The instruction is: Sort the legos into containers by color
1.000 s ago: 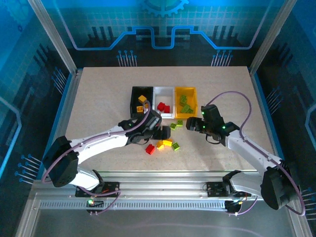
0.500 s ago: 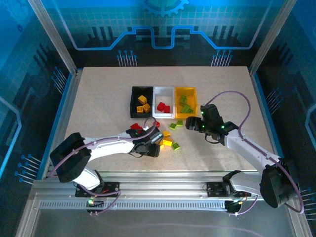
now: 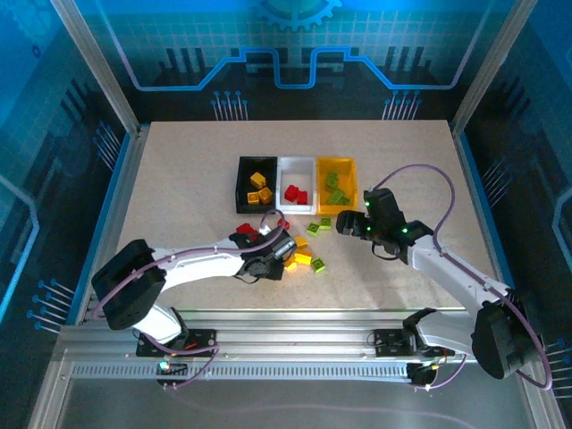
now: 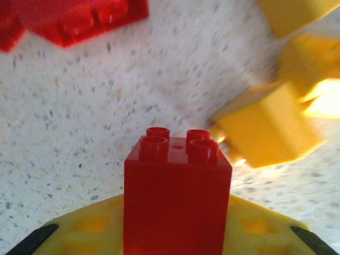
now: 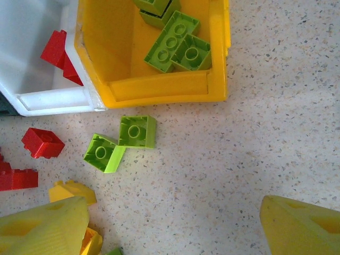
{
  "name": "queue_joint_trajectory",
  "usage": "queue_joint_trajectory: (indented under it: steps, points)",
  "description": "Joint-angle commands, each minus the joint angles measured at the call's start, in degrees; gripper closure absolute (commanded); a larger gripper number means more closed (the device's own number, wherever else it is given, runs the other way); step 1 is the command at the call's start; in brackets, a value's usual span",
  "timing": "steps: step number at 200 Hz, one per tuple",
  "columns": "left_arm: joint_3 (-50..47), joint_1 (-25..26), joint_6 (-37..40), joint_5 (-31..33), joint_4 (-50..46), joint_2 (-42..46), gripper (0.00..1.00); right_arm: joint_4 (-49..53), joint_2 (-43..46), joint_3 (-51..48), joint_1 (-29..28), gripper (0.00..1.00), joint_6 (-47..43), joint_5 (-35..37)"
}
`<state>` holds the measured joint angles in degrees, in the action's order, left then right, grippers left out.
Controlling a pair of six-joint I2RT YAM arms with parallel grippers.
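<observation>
Speckled table (image 3: 179, 179) carried a black bin (image 3: 240, 186), a white bin (image 3: 297, 161) and a yellow-orange bin (image 3: 336, 161), side by side in a row. Before them lay two green legos (image 5: 137, 131) just beside the yellow-orange bin, with a red lego (image 5: 42, 143) and yellow legos (image 3: 303, 259) nearby.

The left arm (image 3: 192, 265) and right arm (image 3: 451, 273) have white shells and black joints, each trailing 1 lilac cable (image 3: 420, 170). The right tool (image 5: 172, 228) has yellow fingers (image 5: 303, 228) and green lights (image 3: 403, 230) just behind it.
</observation>
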<state>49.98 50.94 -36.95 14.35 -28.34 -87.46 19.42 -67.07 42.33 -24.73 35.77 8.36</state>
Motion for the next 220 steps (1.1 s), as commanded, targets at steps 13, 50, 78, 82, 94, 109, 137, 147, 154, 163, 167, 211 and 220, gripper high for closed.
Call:
queue_joint_trajectory:
  steps: [13,50,78,82,94,109,137,147,154,163,167,211,220]
  points:
    - [9.8,-4.5,2.4,2.5,3.0,0.6,0.67,-0.5,0.9,0.7,-0.3,0.15,0.0,0.3]
    - [22.4,-10.9,3.5,2.4,6.1,-9.6,0.67,-0.2,-0.2,0.4,-0.1,0.15,0.1,0.4]
    - [31.3,-13.6,4.1,3.1,7.0,-18.6,0.68,-0.2,-0.2,0.1,-0.1,0.15,0.1,0.4]
    - [32.6,-13.7,4.3,3.5,6.8,-20.3,0.68,-0.1,-0.1,0.2,-0.1,0.15,0.0,0.5]
    - [36.5,-14.1,4.7,4.2,6.0,-23.7,0.68,0.1,0.1,0.2,0.0,0.15,-0.2,0.5]
    - [40.9,-14.5,4.8,4.3,5.2,-27.9,0.67,0.2,0.4,0.1,0.0,0.15,-0.2,0.3]
    - [46.3,-15.7,3.6,3.8,3.3,-32.2,0.61,0.3,0.9,-0.2,0.0,0.14,-0.5,-0.4]
    - [47.4,-15.7,3.6,3.1,2.8,-32.5,0.55,0.4,1.0,-0.4,0.0,0.14,-0.6,-1.0]
    - [47.8,-15.5,3.5,2.3,2.8,-32.2,0.50,0.4,1.1,-0.7,0.1,0.14,-0.8,-1.4]
    - [47.8,-15.3,3.5,2.0,3.1,-31.5,0.43,0.3,1.0,-1.0,0.0,0.14,-1.0,-2.2]
    - [47.8,-15.2,3.5,1.8,3.1,-31.0,0.41,0.2,1.0,-1.1,0.0,0.14,-1.1,-2.6]
    - [41.1,-12.1,3.6,-0.1,6.4,-20.9,0.14,-1.4,-1.3,-2.2,-3.5,0.14,-4.0,-8.5]
    - [38.6,-11.3,3.3,-0.8,7.5,-18.1,0.08,-1.2,-2.4,-2.2,-5.4,0.13,-5.1,-8.7]
